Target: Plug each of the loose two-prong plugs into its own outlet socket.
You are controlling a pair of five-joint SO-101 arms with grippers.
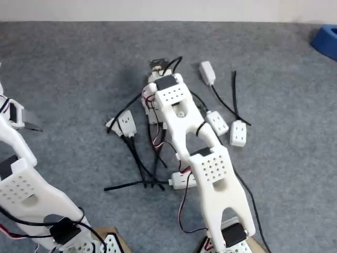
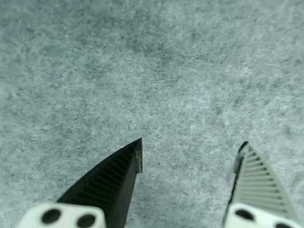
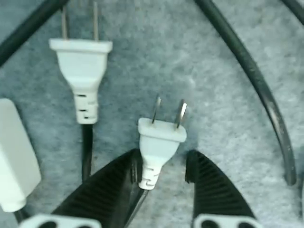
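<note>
While the right gripper [image 3: 164, 154] hung low over the grey carpet [image 3: 223, 61], its black fingers stood spread on either side of a white two-prong plug [image 3: 160, 135]. One finger was just beside the plug's rear and the other apart from it, the prongs pointing away. A second plug [image 3: 81, 66] lay near, beside a white outlet block [image 3: 14, 156] and black cables [image 3: 266, 95]. The left gripper [image 2: 190, 154] hung spread wide over bare carpet.

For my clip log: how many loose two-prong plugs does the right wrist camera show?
2: first plug between the fingers of the right tool; second plug beside it, untouched. Others may lie outside this view.
</note>
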